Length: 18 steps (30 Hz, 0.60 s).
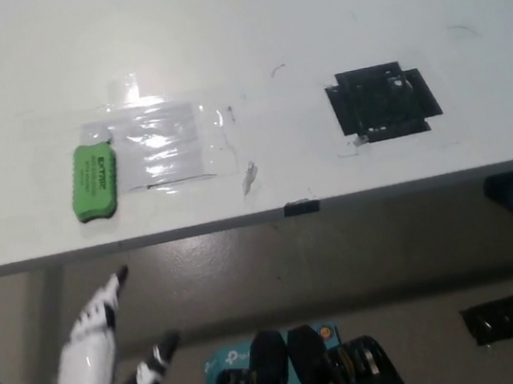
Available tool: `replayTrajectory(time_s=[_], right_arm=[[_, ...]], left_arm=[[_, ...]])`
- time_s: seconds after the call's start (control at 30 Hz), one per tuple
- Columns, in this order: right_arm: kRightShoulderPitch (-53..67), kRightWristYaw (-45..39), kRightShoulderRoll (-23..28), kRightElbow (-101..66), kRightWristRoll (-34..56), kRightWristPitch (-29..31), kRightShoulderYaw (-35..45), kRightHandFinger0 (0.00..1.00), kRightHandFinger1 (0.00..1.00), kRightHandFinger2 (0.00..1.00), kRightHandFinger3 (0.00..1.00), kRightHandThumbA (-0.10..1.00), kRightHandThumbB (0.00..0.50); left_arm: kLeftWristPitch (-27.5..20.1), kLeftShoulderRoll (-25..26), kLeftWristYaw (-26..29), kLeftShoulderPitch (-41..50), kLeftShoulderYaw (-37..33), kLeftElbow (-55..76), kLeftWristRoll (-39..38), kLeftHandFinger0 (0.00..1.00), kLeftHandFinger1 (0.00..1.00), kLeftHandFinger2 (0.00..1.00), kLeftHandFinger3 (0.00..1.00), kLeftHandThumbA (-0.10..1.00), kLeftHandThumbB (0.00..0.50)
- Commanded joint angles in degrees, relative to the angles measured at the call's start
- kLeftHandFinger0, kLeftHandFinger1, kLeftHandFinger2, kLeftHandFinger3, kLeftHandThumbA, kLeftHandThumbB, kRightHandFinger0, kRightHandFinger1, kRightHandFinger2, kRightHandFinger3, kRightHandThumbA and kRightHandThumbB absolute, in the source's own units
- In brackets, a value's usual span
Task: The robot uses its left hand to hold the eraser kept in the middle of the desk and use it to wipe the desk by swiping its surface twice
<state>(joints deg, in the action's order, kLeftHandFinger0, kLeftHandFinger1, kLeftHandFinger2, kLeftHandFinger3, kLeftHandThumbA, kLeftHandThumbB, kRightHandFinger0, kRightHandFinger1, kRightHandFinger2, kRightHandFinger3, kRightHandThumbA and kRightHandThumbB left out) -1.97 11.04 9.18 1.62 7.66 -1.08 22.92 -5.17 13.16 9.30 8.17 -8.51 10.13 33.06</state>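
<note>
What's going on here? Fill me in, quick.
A humanoid robot is at a white desk. Its white left hand hangs open below the desk edge, holding nothing. The green eraser lies alone on the desk, beside a patch of clear tape. A black tape square sits further right. The right hand is out of view.

The eraser [95,180] is showing bright green with dark print on top. The desk [244,31] is looking white, carrying a black taped patch [381,101] and a glossy clear film [169,142]. The left hand [92,368] is showing white with black fingertips.
</note>
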Motion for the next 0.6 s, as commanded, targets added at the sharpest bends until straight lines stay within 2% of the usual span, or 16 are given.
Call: replayTrajectory(time_s=[0.0,0.03,0.07,0.13,0.2,0.3,0.37,0.5,0.57], right_arm=[[-2.0,-0.3,1.6,-0.4,-0.4,0.6,-0.3,1.0,1.0,1.0,1.0,1.0,0.252],[-2.0,-0.6,1.5,-0.3,0.1,0.4,-0.4,1.0,1.0,1.0,1.0,1.0,0.255],[-1.8,-0.6,1.3,-0.3,0.2,0.8,-0.4,1.0,1.0,1.0,1.0,1.0,0.25],[-1.8,-0.3,1.2,-0.2,0.1,0.9,-0.2,1.0,1.0,1.0,1.0,1.0,0.259],[-1.6,-0.8,1.2,-0.1,0.6,1.3,-0.3,1.0,1.0,1.0,1.0,1.0,0.25],[-1.6,-0.9,1.1,0.0,0.6,1.1,-0.5,1.0,1.0,1.0,1.0,1.0,0.242],[-1.4,-0.7,1.0,0.2,0.3,1.1,-0.6,1.0,1.0,1.0,1.0,1.0,0.282],[-1.3,-1.0,0.8,0.6,1.2,1.2,-0.5,1.0,1.0,1.0,1.0,1.0,0.3],[-1.2,-1.4,1.0,0.8,1.3,1.7,-0.6,1.0,1.0,1.0,1.0,1.0,0.273]], left_arm=[[-13.4,-1.2,5.0,2.0,-0.4,-4.9,-4.2,1.0,1.0,1.0,1.0,1.0,0.276],[-13.3,-1.3,5.1,1.8,0.1,-6.1,-4.2,1.0,1.0,1.0,1.0,1.0,0.254],[-14.0,-1.3,4.4,1.6,0.9,-7.5,-6.5,1.0,1.0,1.0,1.0,1.0,0.28],[-14.7,-1.0,3.7,0.2,1.9,-10.3,-8.2,1.0,1.0,1.0,1.0,1.0,0.259],[-16.1,-1.2,3.4,-0.9,3.0,-13.6,-10.5,1.0,1.0,1.0,1.0,1.0,0.288],[-18.1,-1.6,2.7,-3.2,5.2,-19.1,-14.2,1.0,1.0,1.0,1.0,1.0,0.258],[-16.5,-2.0,1.5,-5.6,7.1,-22.4,-17.1,1.0,1.0,1.0,1.0,1.0,0.236],[-12.4,-3.3,-0.6,-8.1,9.7,-24.8,-20.3,1.0,1.0,1.0,1.0,1.0,0.281],[-12.3,-3.5,-1.0,-9.1,10.3,-26.4,-21.0,1.0,1.0,1.0,1.0,1.0,0.266]])
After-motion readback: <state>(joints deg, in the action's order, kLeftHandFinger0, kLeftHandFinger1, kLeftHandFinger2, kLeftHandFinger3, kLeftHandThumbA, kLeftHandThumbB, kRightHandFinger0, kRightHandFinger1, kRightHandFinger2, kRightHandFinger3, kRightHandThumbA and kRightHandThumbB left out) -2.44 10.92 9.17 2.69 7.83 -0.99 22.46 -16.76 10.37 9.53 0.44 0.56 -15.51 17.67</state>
